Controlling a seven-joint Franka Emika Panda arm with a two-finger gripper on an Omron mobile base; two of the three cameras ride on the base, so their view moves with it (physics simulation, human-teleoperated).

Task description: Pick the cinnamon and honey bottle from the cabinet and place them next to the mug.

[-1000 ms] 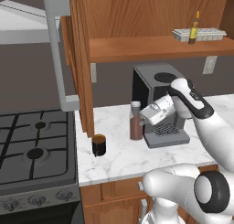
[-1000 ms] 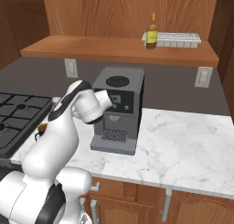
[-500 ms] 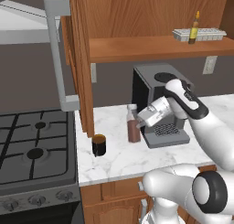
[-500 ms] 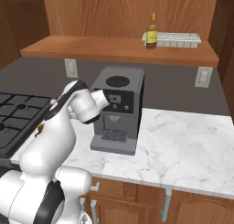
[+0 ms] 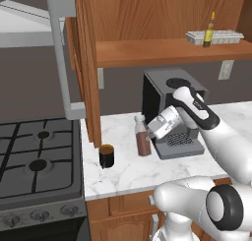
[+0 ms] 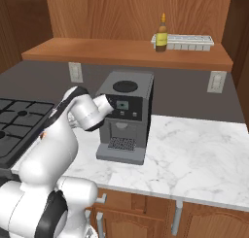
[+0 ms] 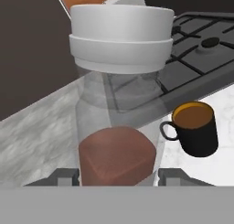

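The cinnamon is a clear jar of reddish-brown powder with a white cap. It sits between the fingers of my gripper, which is shut on it. Its base is at the marble counter; I cannot tell whether it touches. The dark mug stands a short way to the jar's left. In the hand view the cinnamon is close up between my gripper tips, with the mug beyond it. The honey bottle stands on the cabinet shelf.
A grey coffee machine stands just right of the jar. A white tray lies beside the honey bottle. The stove is left of the counter, beyond the cabinet's wooden side panel.
My gripper has carried the cinnamon down and slightly left, from beside the coffee machine's front towards the counter. The mug and honey bottle have not moved.
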